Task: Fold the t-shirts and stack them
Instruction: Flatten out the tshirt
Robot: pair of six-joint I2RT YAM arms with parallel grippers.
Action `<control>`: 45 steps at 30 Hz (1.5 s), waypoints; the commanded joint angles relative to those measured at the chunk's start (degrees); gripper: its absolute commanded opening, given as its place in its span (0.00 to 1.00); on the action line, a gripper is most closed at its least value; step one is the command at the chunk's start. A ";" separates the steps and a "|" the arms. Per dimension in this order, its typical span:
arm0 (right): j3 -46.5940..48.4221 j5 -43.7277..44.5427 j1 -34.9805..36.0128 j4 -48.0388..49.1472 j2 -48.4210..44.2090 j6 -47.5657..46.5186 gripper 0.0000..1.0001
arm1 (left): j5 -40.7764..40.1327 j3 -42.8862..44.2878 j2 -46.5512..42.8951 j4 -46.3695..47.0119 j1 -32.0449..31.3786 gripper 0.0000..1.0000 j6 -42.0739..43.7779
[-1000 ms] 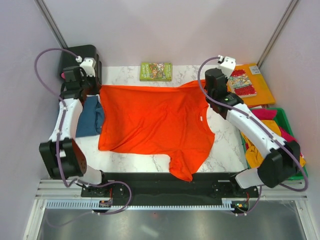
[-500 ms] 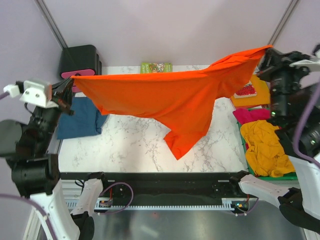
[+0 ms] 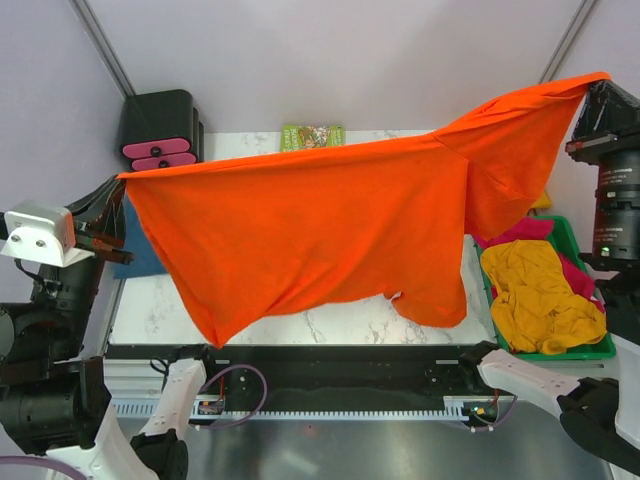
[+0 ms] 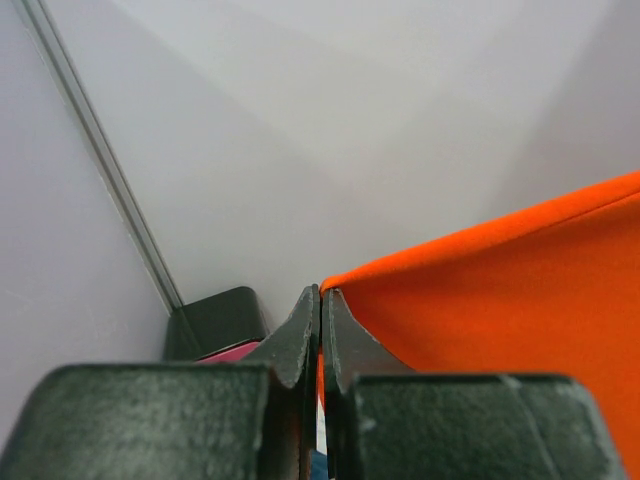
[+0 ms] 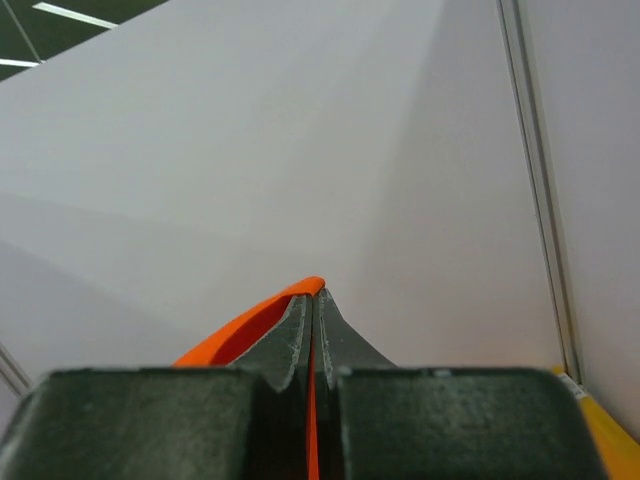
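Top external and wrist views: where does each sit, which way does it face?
Top external: above, behind the bases, looking down on the table; left arm and right arm show.
Left wrist: on the left arm, facing the back wall; shut left hand shows.
Right wrist: on the right arm, facing the wall; shut right hand shows.
Shared: all see the orange t-shirt, pinched in both hands.

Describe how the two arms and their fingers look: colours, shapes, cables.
Both arms mix white link shells with black joint housings. The left arm carries a white camera block at its wrist; the right arm has a black cylinder for a wrist. A purple cable loops near the left base. The left fingers and right fingers are dark grey, matte, tapering to thin tips.
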 commanded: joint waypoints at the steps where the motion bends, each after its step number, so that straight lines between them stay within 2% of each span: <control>1: -5.61 3.78 0.16 6.88 2.00 -2.52 0.00 | -3.83 -1.38 4.71 0.38 -0.10 0.02 -0.43; 3: -7.81 3.35 0.16 8.82 2.53 -4.17 0.00 | -3.73 -3.75 5.76 3.02 -0.10 0.02 -0.60; 6: -3.89 4.74 0.15 6.38 7.53 -5.24 0.00 | -1.90 -3.15 8.13 4.51 -0.10 0.02 -0.43; 13: -2.99 7.92 -1.77 6.98 20.53 -4.73 0.00 | -1.01 5.54 26.56 4.60 -0.10 0.02 -1.56; 16: 3.67 6.51 -3.88 5.15 27.04 -3.14 0.00 | -1.27 11.68 31.68 5.92 -0.10 0.02 -2.53; 18: 12.17 5.90 -3.71 2.69 31.07 -1.12 0.00 | -1.62 18.86 35.90 5.84 -0.10 0.02 -3.41; 20: 16.77 5.28 -2.58 1.71 32.15 -0.85 0.00 | -1.54 22.94 37.40 5.84 -0.10 0.02 -3.76; 21: 20.01 5.89 -1.53 1.45 32.33 -1.90 0.00 | -1.45 25.22 37.32 5.84 -0.19 0.02 -3.94; 23: 20.40 8.95 2.43 1.62 31.54 -5.48 0.00 | -1.45 24.63 35.05 5.66 -0.10 0.02 -4.03; 28: 11.98 11.43 7.79 2.06 23.03 -7.18 0.00 | -1.10 15.24 25.30 5.75 -0.10 0.02 -3.59; 33: 11.69 11.52 11.40 1.88 16.34 -8.84 0.00 | -1.80 8.63 13.36 5.57 -0.19 0.02 -2.80; 40: 23.20 8.09 12.11 -1.19 16.94 -10.25 0.00 | -5.66 16.09 11.74 0.65 -0.54 0.02 -0.25; 45: 22.43 8.00 12.11 3.02 17.56 -11.40 0.00 | -7.69 24.53 16.48 -0.32 -2.56 0.02 1.68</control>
